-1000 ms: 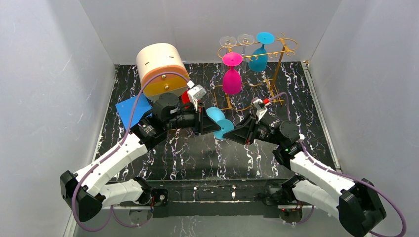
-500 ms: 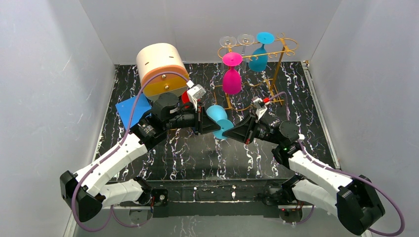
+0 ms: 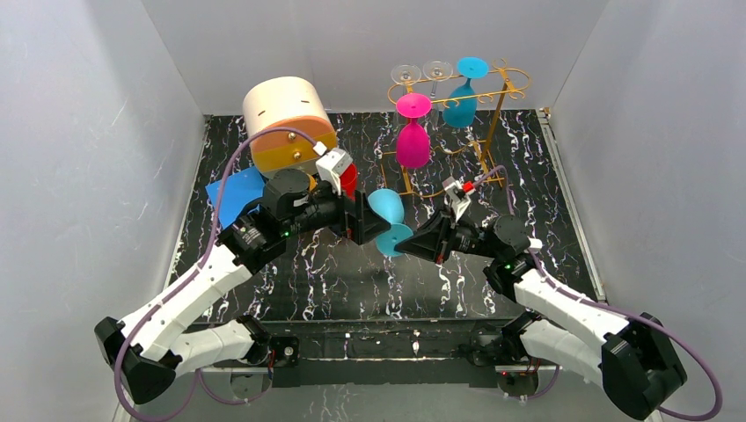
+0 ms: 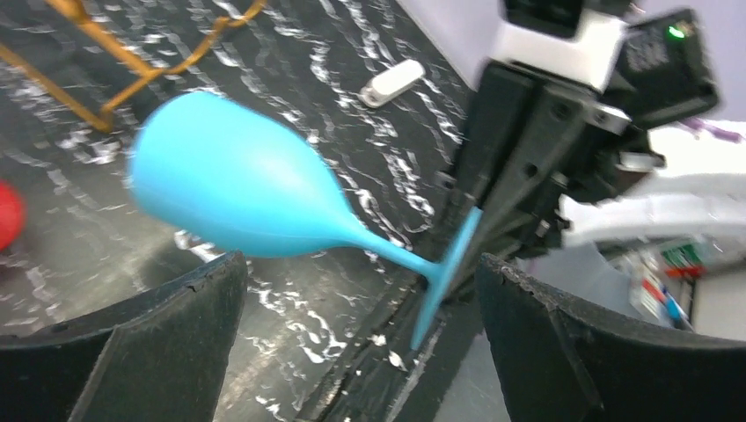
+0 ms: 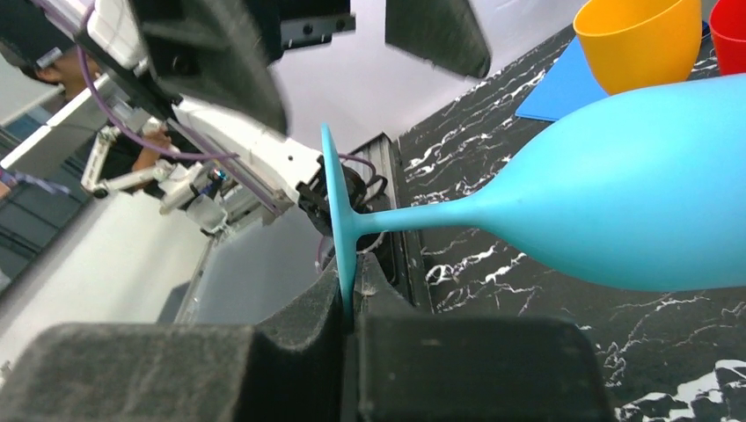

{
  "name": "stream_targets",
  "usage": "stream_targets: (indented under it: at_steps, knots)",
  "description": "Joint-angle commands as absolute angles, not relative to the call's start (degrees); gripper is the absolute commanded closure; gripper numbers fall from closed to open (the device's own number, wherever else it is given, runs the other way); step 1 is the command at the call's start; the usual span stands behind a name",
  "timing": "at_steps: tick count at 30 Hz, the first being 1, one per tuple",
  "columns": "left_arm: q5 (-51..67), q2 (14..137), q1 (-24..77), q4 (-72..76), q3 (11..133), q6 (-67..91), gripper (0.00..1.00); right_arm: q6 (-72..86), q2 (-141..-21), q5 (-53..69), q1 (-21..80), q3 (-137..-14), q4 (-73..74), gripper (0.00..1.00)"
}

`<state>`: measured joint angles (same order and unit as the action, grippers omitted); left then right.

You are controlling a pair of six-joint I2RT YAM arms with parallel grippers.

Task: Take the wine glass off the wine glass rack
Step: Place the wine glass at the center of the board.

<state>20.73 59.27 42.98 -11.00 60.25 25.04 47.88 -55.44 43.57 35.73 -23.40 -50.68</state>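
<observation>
The light-blue wine glass [image 4: 237, 207] is looking like smooth, matt plastic, the wine glass rack [image 3: 495, 114] is gleaming as thin golden metal wire, the table [image 3: 352, 281] is shining like polished black marble, and the left gripper [image 4: 361, 268] is showing dull, grainy black plastic fingers [image 4: 149, 352].

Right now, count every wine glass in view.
5. On the wine glass rack: magenta glass, teal glass, two clear glasses. The light blue glass is in the right gripper. None looks hidden.

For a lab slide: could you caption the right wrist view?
Right pincer shut on the foot of a sideways blue wine glass over the marbled table, orange cup and red cup beyond.
</observation>
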Motion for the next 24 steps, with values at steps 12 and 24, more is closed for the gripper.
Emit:
stream_targets:
  at_steps: [12, 24]
  knots:
    - [-12.3, 57.7, 43.1, -27.9, 67.8, 27.6, 0.02, -21.3, -45.9, 57.6, 37.6, -25.7, -15.0, 0.99]
    - [3.0, 63.5, 34.7, -31.4, 72.7, 26.8, 0.02, -50.1, -46.6, 41.8, 43.7, -26.1, -3.6, 0.99]
